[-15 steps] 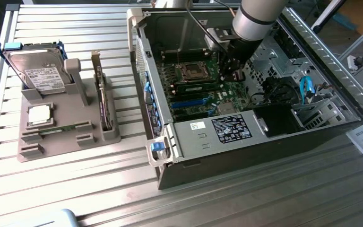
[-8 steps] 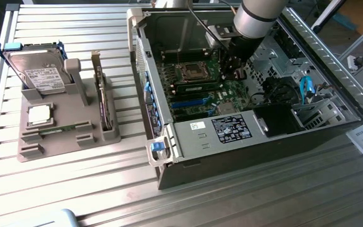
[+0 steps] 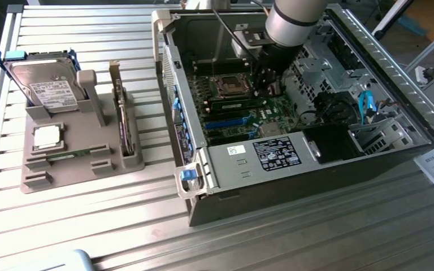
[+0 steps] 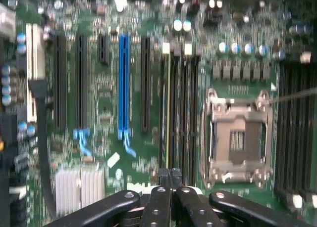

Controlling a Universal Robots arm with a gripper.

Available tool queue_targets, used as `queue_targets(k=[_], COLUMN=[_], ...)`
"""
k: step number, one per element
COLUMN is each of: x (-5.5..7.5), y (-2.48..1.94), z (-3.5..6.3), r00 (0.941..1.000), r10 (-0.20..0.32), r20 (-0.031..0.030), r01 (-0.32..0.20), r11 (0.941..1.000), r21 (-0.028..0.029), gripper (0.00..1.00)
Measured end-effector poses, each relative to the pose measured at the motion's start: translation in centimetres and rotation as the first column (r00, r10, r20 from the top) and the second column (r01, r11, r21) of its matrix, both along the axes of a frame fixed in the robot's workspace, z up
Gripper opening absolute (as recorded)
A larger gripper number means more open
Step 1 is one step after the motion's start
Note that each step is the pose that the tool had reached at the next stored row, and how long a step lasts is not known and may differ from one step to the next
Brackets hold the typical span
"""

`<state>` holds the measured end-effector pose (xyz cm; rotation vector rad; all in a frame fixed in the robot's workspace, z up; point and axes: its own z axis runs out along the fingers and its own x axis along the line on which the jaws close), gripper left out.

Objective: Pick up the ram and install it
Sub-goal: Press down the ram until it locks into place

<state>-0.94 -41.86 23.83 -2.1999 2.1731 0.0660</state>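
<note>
The gripper (image 3: 266, 84) reaches down into the open computer case (image 3: 398, 107), its fingers (image 4: 170, 180) pressed together with nothing between them. Directly under the fingertips, the ram (image 4: 168, 113) sits seated in a motherboard (image 3: 270, 110) memory slot, just beside the CPU socket (image 4: 238, 138).

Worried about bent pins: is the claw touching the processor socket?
Apart. In the wrist view the claw sits over the memory slots, and a strip of motherboard separates it from the processor socket.
</note>
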Motion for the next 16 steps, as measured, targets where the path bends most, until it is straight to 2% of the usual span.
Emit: queue_targets(k=[8, 16], x=[-4.2, -4.2], y=[0.09, 0.09], z=[-0.51, -1.16], r00=[1.0000, 1.0000], r10=[0.000, 0.000], r20=[-0.0002, -0.0001], r01=[0.000, 0.000], r11=[1.0000, 1.0000], r21=[-0.0025, -0.0025], gripper=[0.11, 0.11])
